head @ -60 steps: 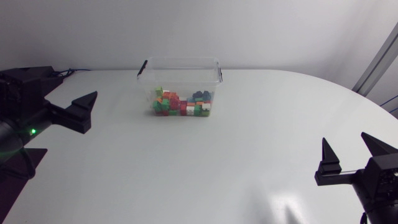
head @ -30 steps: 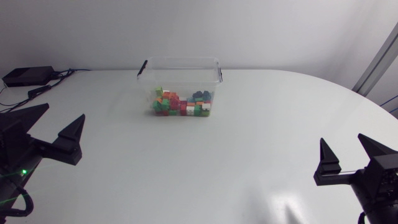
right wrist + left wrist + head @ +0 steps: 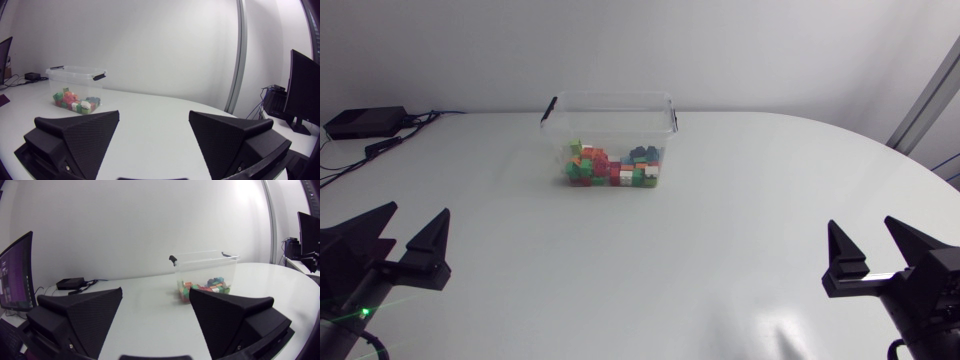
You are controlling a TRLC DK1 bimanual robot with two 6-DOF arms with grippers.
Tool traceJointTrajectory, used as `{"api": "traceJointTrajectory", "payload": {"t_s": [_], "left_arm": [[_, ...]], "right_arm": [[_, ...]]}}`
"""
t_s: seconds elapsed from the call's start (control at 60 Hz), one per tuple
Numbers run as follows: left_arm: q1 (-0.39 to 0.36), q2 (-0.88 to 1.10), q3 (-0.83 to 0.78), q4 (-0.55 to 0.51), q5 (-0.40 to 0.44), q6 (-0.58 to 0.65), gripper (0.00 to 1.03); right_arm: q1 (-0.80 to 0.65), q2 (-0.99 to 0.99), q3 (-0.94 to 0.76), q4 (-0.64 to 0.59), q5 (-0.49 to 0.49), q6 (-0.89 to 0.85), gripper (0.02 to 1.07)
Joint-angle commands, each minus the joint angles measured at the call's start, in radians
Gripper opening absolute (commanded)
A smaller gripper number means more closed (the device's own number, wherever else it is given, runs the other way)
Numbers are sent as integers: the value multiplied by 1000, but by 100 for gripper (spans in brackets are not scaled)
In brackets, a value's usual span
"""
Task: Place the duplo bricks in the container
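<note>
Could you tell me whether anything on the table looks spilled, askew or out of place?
Nothing stands out. The clear container stands upright with the duplo bricks all inside it, and the left gripper and right gripper hang open and empty, apart from it.

Container [image 3: 610, 128]: clear plastic, rectangular, open-topped, with a black latch handle at each short end. It stands upright on the white table [image 3: 720, 240], toward the far edge and a little left of the middle.

Duplo bricks [image 3: 613, 168]: small blocks in red, orange, green, blue and white, heaped loosely in a low pile on the container's floor. The pile fills well under half its height.
</note>
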Motion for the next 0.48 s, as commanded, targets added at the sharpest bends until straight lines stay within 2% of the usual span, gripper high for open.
{"api": "traceJointTrajectory", "payload": {"t_s": [0.0, 0.15, 0.467], "left_arm": [[14, -47, -48, -7, 1, -63, 91], [29, -125, -100, -22, 1, -118, 91], [29, -125, -100, -22, 1, -118, 91]], "right_arm": [[-8, 0, -14, 13, -9, 53, 102], [-11, 1, -19, 19, -29, 97, 102], [-11, 1, -19, 19, -29, 97, 102]]}}
